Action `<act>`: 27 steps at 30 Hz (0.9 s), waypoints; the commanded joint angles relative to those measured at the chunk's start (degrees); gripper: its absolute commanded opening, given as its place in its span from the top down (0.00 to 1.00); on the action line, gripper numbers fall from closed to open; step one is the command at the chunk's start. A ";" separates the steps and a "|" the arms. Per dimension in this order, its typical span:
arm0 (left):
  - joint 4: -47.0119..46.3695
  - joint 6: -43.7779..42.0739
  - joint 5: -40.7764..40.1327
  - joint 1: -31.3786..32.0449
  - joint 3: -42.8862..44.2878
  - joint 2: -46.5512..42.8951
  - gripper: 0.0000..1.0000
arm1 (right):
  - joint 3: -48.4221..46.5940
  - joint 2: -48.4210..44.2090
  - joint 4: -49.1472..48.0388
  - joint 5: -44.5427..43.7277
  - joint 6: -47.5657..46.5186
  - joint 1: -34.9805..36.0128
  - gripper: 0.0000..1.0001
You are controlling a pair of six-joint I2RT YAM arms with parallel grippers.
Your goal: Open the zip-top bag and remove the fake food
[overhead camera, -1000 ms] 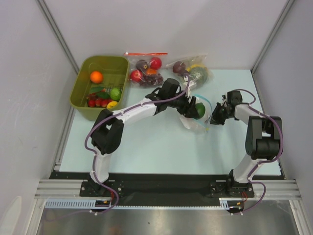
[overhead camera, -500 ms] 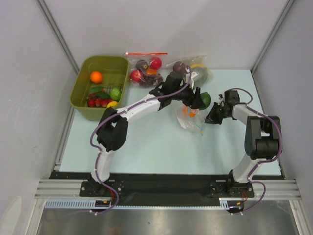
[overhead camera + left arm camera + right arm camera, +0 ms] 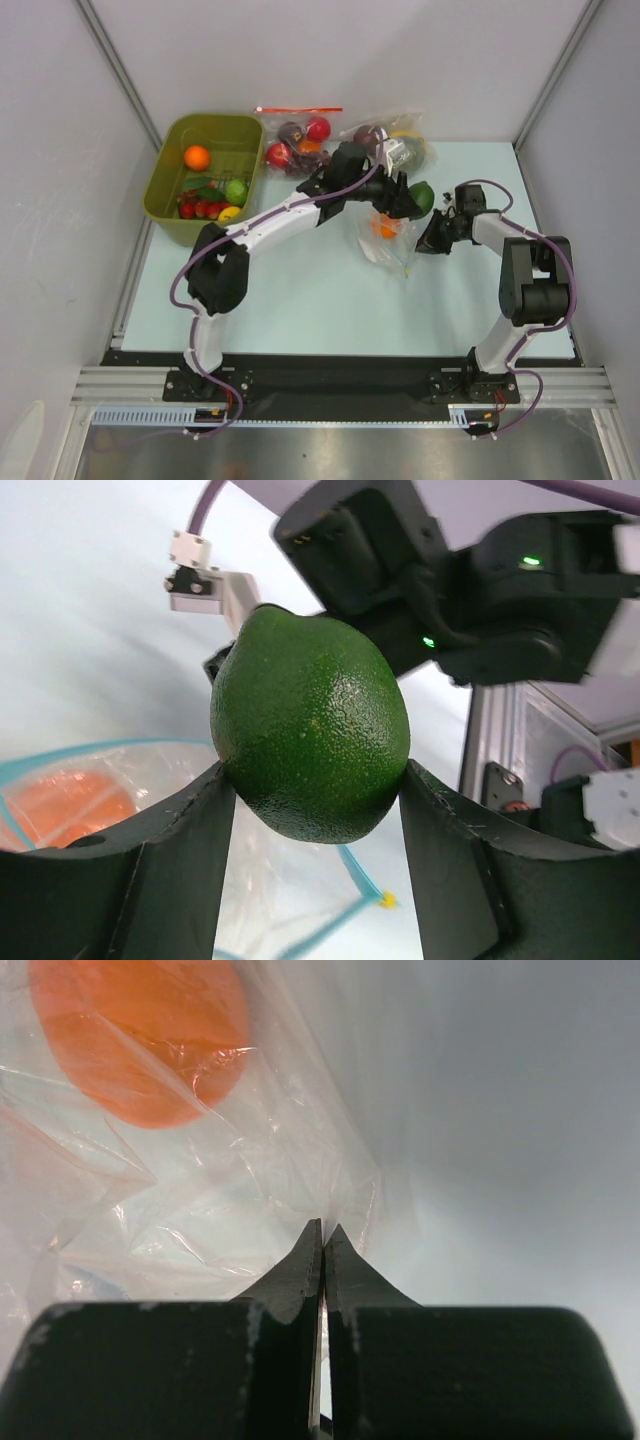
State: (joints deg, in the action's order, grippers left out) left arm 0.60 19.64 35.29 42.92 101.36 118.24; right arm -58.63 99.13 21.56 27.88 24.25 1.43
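R arm (image 3: 520,270), bolted near-right on the table (image 3: 300,300), reaches in to the bag (image 3: 388,250) at mid-table. Its jaws are pressed tight together on a fold of the clear film, which the wrist view shows crinkling just ahead of the tips. One orange fruit (image 3: 387,229) lies inside the bag.

Just beyond the bag, L arm (image 3: 290,210) stretches across from near-left w/ a dark green fruit (image 3: 310,735) clamped between its jaws at about the fruit's widest part, clear of the table. The bag's blue zip strip (image 3: 352,872) loops below it, and the mouth looks open.

Far left stands an olive bin (image 3: 165,195) w/ loose fruits (image 3: 236,190) in it. Along the far edge sit two spare bags (image 3: 300,140), close beside L arm's wrist.

The step in hand is prob. taking the green fruit out and over to the bin. To do it well:
- Keep the squeeze steady. The skin is glossy and round, so a grip that slackens or creeps off the widest part could let it pop out.
- Rise clear of the bag's rim before going sideways, so no film snags.
- Swing left on the near side of the spare bags, not over them.
- Get low inside the bin before the jaws part, to avoid a bounce.
- R arm should keep its pinch throughout, so the bag stays put and the mouth stays usable for the orange fruit, not yet taken out.
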 commanded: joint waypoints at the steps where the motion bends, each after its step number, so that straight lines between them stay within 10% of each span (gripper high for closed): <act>1: -1.04 -1.61 2.94 -0.55 -2.74 -9.67 0.99 | -1.22 -0.17 -0.12 0.07 -0.96 -0.03 1.00; 11: 5.98 -4.17 -0.99 -7.48 -14.43 -24.79 1.00 | -1.57 0.01 0.15 0.25 -1.05 -0.20 1.00; 27: 20.66 -3.91 -27.46 -41.41 -18.31 -33.60 1.00 | -3.33 -2.27 1.82 0.42 -1.14 -0.20 1.00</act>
State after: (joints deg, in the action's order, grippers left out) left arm 17.78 15.03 14.85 4.03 81.36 83.96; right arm -59.96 99.11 22.87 27.88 23.75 1.39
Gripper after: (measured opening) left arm 0.658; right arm 0.017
